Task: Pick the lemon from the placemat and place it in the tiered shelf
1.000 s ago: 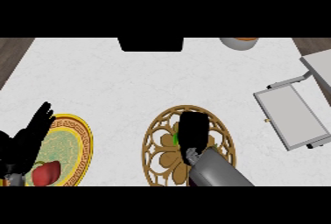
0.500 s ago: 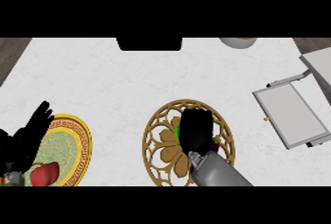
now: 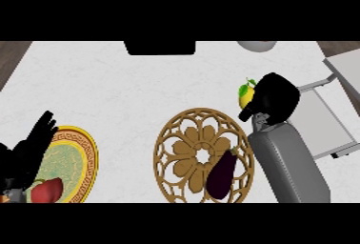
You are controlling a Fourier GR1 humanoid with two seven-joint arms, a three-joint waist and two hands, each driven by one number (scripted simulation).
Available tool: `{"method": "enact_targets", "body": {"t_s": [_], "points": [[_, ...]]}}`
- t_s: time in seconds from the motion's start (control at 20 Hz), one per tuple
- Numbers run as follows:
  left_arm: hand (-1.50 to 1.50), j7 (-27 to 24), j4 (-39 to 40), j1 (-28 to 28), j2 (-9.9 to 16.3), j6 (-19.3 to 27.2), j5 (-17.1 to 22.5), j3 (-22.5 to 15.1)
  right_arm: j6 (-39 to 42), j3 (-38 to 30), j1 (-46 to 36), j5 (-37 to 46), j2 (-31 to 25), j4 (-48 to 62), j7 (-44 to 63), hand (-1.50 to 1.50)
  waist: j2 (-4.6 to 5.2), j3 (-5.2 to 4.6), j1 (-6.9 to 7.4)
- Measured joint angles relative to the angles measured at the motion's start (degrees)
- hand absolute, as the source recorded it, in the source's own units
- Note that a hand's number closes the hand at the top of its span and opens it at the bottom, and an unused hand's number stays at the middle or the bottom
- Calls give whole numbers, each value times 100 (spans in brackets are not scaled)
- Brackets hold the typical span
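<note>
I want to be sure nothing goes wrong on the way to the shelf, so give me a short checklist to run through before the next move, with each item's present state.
1. Lemon in the right hand: ok, the fingers curl round it and only its left side shows.
2. Lemon lifted off the placemat: ok, it shows up and right of the mat.
3. Eggplant undisturbed: ok, it lies on the placemat's lower right.
4. Path to the tiered shelf: ok, nothing shows between the hand and the shelf at the right edge.
5. Free spot on the shelf: cannot tell, hand and forearm hide part of it.
6. Left hand out of the way: ok, it rests open at the left edge over the yellow plate.
</note>
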Motion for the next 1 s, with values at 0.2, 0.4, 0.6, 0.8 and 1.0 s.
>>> {"method": "enact_targets", "body": {"t_s": [0.2,0.4,0.6,0.8,1.0], "points": [[0,-5,-47,47,6,-34,-9,8,-67,-468,-239,183,149,-493,187,150,-22,-2,18],[0,101,-33,-29,34,-37,-5,42,-124,-794,-452,412,297,-1203,285,150,-36,-4,-5],[0,170,-110,5,36,-65,0,44,-36,-891,-734,703,363,-1901,408,150,-46,-6,17],[0,192,-54,-74,16,-42,-34,69,216,-899,-1046,1101,397,-2433,468,150,-42,-8,22],[0,91,-13,-47,-40,-43,-116,40,488,-1079,-1482,1482,405,-2642,389,150,-34,-10,45]]}}
